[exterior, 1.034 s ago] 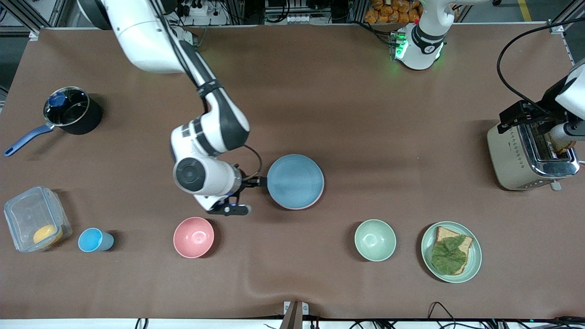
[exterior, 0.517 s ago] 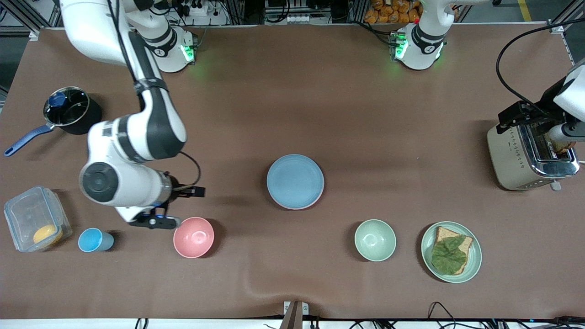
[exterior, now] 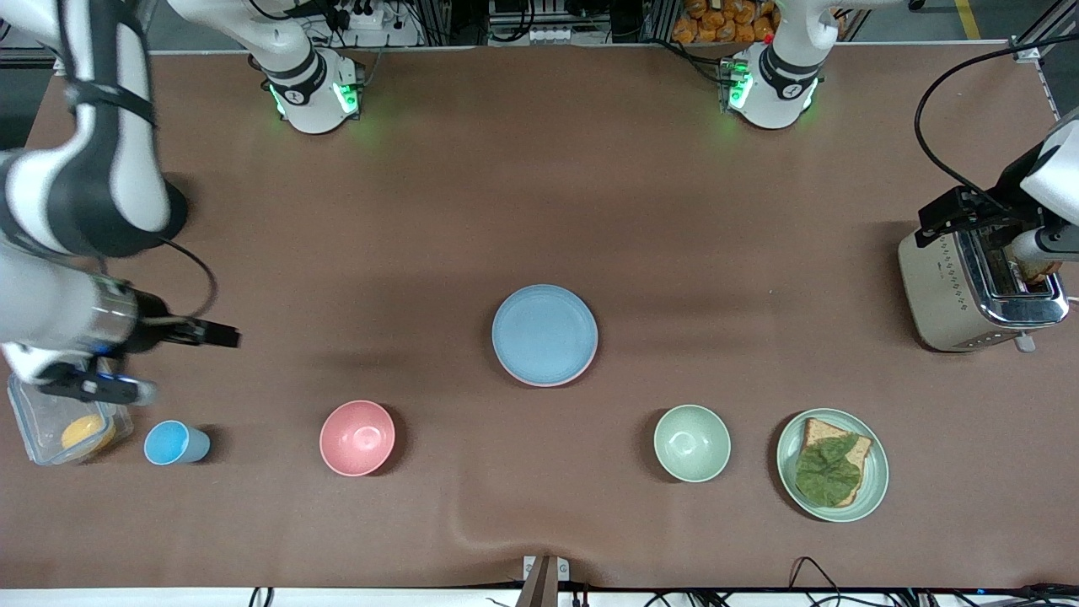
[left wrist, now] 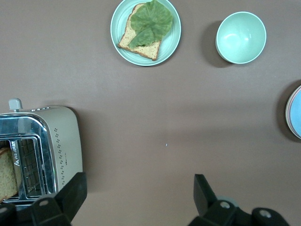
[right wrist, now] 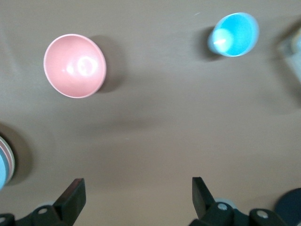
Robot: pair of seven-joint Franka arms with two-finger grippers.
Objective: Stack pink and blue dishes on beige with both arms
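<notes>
We see the blue plate (exterior: 544,334) lying flat mid-surface, topmost on a stack; a pink rim (exterior: 590,361) peeks out under it, and whether the beige plate lies beneath we cannot tell. Our right claw (exterior: 221,336) hangs with its fingers spread and nothing between them, above the right arm's end of the surface, over bare cloth near the blue cup (exterior: 175,443) and the clear box (exterior: 50,413). From it the stack lies well off toward the surface's middle, with the pink bowl (exterior: 357,437) between. Our left claw (left wrist: 136,188) is also spread and empty, beside the toaster (exterior: 978,287) at the left arm's end; from there the stack lies toward the middle too. The plates are round, so no long axis matters. We judge neither arm clearly closer, and the stacking looks done.
</notes>
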